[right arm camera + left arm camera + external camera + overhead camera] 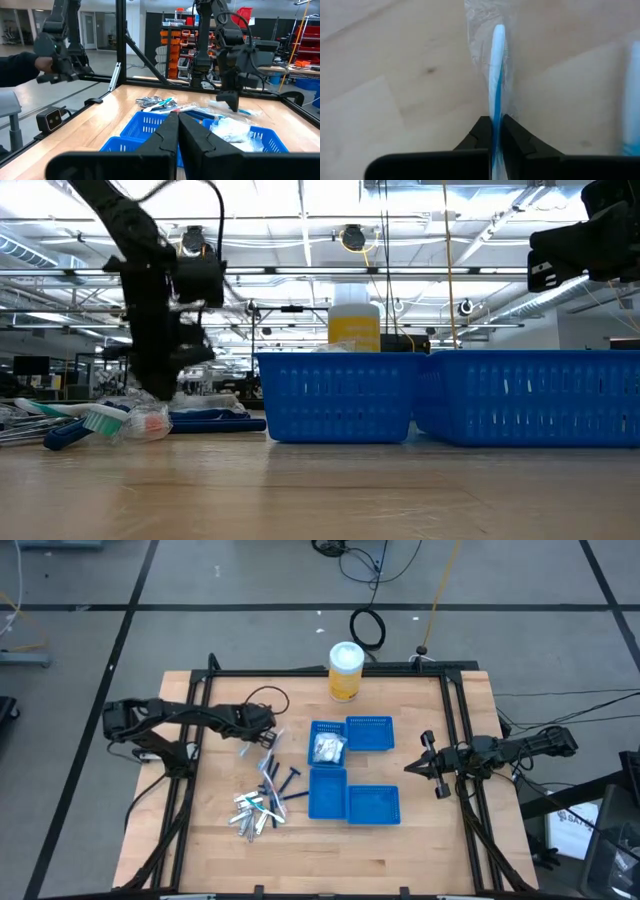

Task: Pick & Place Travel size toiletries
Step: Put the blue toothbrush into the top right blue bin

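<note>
My left gripper [268,737] is down by the table left of the blue trays, shut on a blue-and-white toothbrush [497,60] in a clear wrapper. More toiletries lie in a pile [260,808] on the wood nearer the front edge: toothbrushes, dark blue razors [285,780] and silvery tubes. White packets [328,748] fill one tray. My right gripper [410,768] hangs shut and empty above the table, right of the trays; its wrist view shows the fingers [170,131] closed together. My left gripper pinches the wrapped toothbrush's handle [496,112] between its two fingers, wrapper and all. The fingers come down from above and lie along the brush, whose bristled head [501,42] points away from them over the wood. Whether it is lifted clear, I cannot tell.
Several blue mesh trays [372,804] sit in a cluster at the table's middle. A tall yellow canister with a white lid [345,670] stands at the far edge. A black frame [455,710] runs around the table. Bare wood lies along the near edge.
</note>
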### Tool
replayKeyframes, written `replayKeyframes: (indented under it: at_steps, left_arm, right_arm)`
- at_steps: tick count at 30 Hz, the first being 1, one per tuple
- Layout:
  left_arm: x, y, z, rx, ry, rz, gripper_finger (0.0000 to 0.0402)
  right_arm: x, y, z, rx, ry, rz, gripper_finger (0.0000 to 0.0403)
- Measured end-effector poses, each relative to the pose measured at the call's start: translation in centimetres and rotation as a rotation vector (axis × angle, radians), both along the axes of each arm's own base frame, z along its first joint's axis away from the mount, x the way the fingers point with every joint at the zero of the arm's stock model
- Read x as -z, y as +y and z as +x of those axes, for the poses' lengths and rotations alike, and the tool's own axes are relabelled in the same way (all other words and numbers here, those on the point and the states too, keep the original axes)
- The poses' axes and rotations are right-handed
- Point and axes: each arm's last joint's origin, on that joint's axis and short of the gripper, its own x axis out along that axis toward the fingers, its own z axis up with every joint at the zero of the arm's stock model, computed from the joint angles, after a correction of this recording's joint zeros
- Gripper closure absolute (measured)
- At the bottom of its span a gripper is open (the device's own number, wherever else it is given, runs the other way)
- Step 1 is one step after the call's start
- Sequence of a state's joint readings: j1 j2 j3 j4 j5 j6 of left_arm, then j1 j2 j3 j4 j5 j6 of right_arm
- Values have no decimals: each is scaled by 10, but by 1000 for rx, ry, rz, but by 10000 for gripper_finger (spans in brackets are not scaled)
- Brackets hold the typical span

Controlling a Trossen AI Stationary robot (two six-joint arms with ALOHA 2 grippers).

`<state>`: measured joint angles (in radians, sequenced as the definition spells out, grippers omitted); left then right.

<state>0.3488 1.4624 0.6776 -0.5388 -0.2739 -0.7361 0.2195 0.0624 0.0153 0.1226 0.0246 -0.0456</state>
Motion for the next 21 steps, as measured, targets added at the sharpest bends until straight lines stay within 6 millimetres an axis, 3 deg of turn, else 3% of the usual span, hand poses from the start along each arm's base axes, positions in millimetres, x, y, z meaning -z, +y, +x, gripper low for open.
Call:
replayKeyframes:
  at_steps: [5,14,21]
  left_arm:
    - [-35,-5,16,103,-145,88,389]
    - [-99,-31,69,573,-541,422,384]
    - [-111,-37,75,711,-604,512,385]
  right_arm:
    - [0,0,0,0,-1,0,399]
    - [0,0,0,0,-1,0,399]
    - [-1,0,0,0,-7,2,399]
